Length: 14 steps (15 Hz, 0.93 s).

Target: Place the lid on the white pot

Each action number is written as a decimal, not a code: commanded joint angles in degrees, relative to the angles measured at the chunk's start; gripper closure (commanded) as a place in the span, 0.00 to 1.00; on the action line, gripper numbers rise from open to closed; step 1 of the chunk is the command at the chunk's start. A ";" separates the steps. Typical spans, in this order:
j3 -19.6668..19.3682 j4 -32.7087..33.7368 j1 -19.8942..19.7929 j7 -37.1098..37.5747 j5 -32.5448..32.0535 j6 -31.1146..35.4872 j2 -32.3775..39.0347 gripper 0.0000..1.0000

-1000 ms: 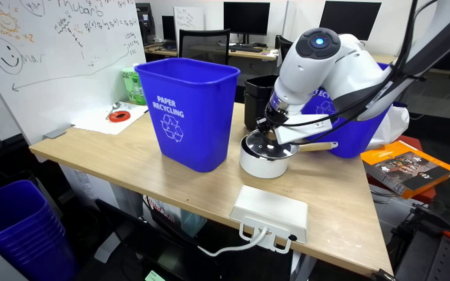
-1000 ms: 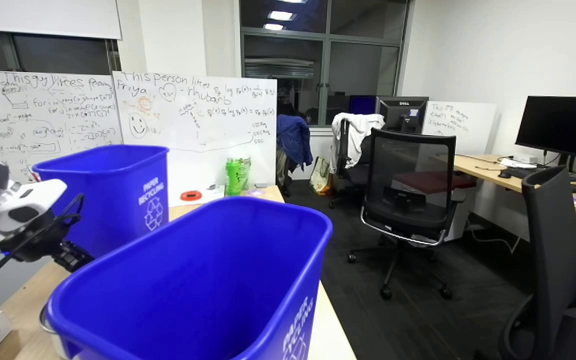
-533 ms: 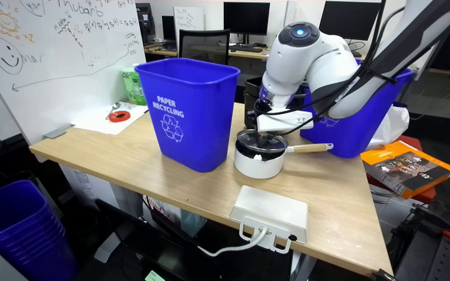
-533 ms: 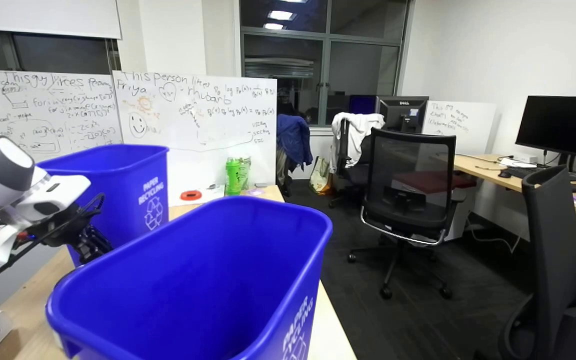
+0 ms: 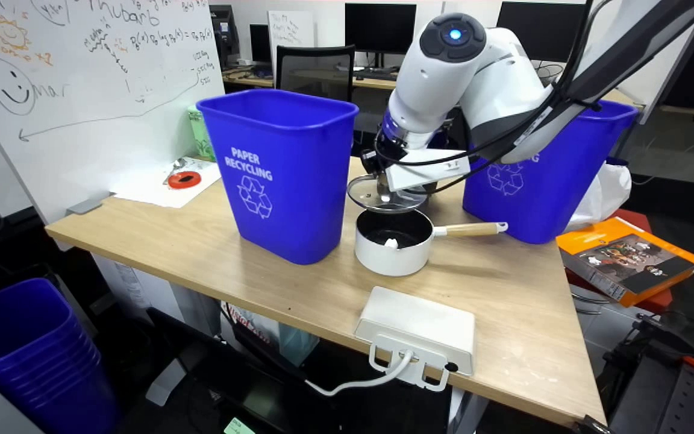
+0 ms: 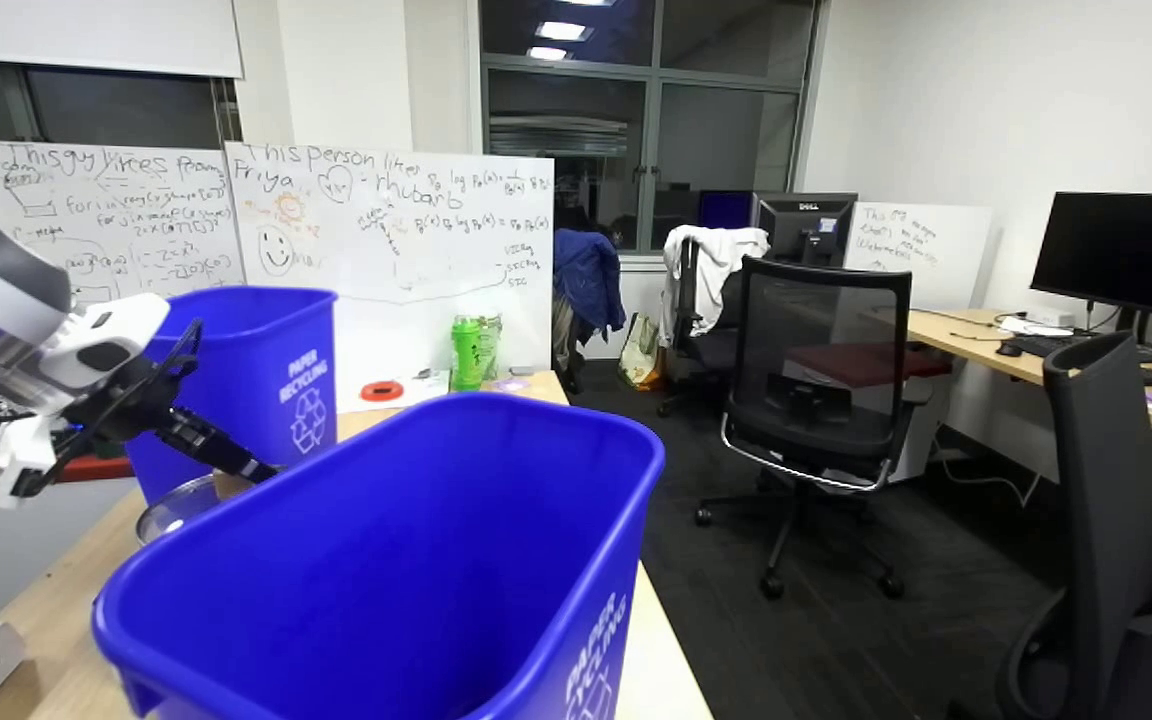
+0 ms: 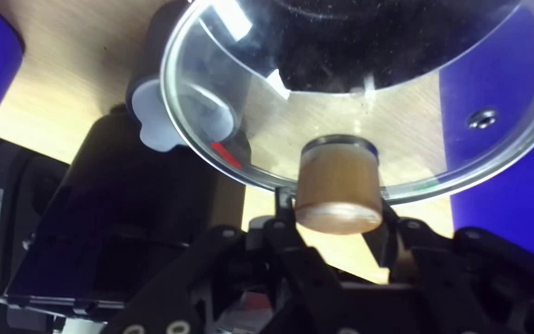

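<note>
The white pot [image 5: 392, 258] stands upright on the table in an exterior view, its dark inside showing and its pale wooden handle [image 5: 470, 229] pointing right. The clear lid [image 5: 368, 198] hangs tilted above the pot's far side, apart from its rim; the lid also shows in an exterior view [image 6: 176, 508]. In the wrist view the lid [image 7: 415, 106] fills the top, and the pot's dark inside [image 7: 359, 46] shows through the glass. My gripper [image 7: 336, 204] is shut on the lid's wooden knob [image 7: 339, 185], one finger on each side. The white mount sits beside the fingers in an exterior view.
A blue recycling bin [image 5: 281, 181] stands close left of the pot, another blue bin [image 5: 528, 181] right of it behind the handle. A black container [image 7: 146, 222] stands behind. A white box [image 5: 416, 322] lies at the front edge. An orange box [image 5: 630, 259] sits off the right edge.
The lid first overlapped the pot's top, tilted, then levelled, and now hangs higher and farther back. The pot slid slightly left. The left blue bin shifted slightly left.
</note>
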 commanded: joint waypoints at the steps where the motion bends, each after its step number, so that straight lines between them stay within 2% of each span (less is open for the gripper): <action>1: -0.69 0.53 1.19 1.00 -4.94 1.34 -0.47 0.85; 14: 0.54 -4.13 2.08 -3.01 -3.56 1.19 -2.26 0.85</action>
